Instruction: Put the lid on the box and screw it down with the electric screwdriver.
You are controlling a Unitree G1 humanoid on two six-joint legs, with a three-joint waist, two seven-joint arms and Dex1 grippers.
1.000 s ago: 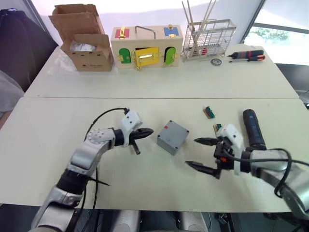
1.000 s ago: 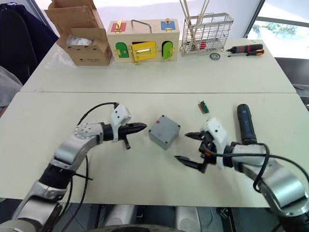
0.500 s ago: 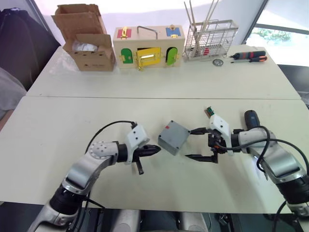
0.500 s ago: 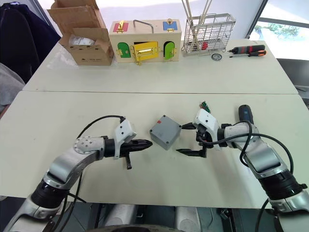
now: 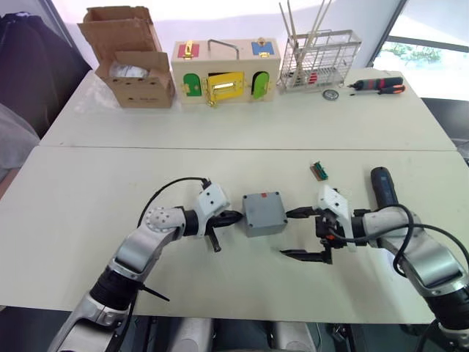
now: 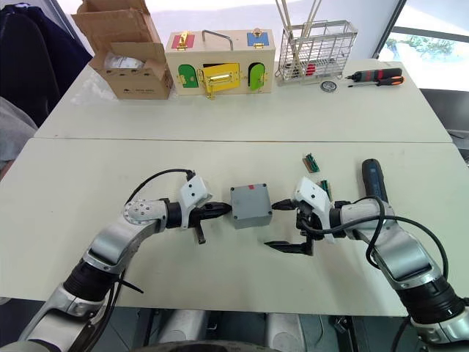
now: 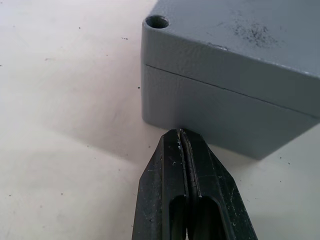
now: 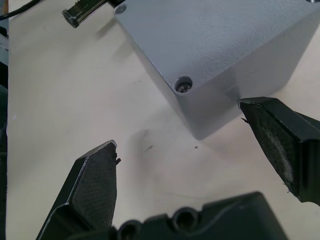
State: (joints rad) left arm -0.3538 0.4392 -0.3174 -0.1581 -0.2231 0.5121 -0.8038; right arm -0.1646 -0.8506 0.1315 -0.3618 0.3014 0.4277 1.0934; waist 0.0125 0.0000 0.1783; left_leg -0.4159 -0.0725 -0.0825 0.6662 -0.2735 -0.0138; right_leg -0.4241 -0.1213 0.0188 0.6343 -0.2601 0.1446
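The white table [image 5: 88, 191] runs wide under everything, and along its far edge stand a cardboard carton [image 5: 130, 57], a wooden box with coloured doors [image 5: 223, 71] and a wire rack [image 5: 320, 59], with a red-and-black hand screwdriver [image 5: 376, 85] off to the right of them.

Near the middle of the table sits the box [image 5: 264, 213], grey and square, with the lid [image 7: 235, 30] already resting on top (a thin seam runs around the side where the two meet, and a screw head shows in one corner hole).

The electric screwdriver [image 5: 382, 188] lies flat on the table to the right, well apart from the box.

The left gripper [image 5: 233, 217] has its fingers pressed together, their tips touching the box's left side wall near its foot.

The right gripper [image 5: 299, 233] is spread wide, one finger near the box's right side, the other out over bare table.

A small green part [image 5: 318, 171] lies beyond it.
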